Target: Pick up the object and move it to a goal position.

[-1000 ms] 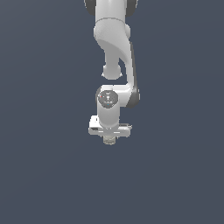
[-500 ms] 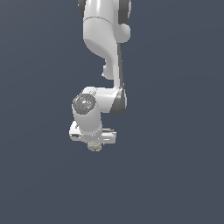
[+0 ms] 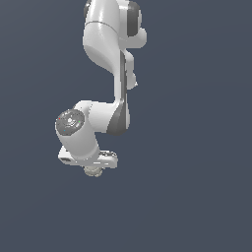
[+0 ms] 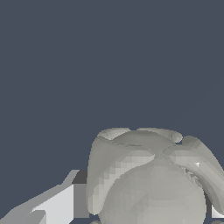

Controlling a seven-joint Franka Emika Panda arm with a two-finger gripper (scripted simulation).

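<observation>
Now we see our gripper (image 3: pixel 92 170) clenched on the object (image 3: pixel 92 171), a pale lump just under the white bar (image 3: pixel 88 160); in the wrist view the object (image 4: pixel 148 179) sits between the fingers (image 4: pixel 57 203).

Open slate-grey ground lies all round my gripper (image 3: pixel 93 170), nothing standing in any direction. Between my fingers (image 4: pixel 52 205) sits the object (image 3: pixel 92 171), filling the gap, apparently touching both pads, though edges are cropped.
</observation>
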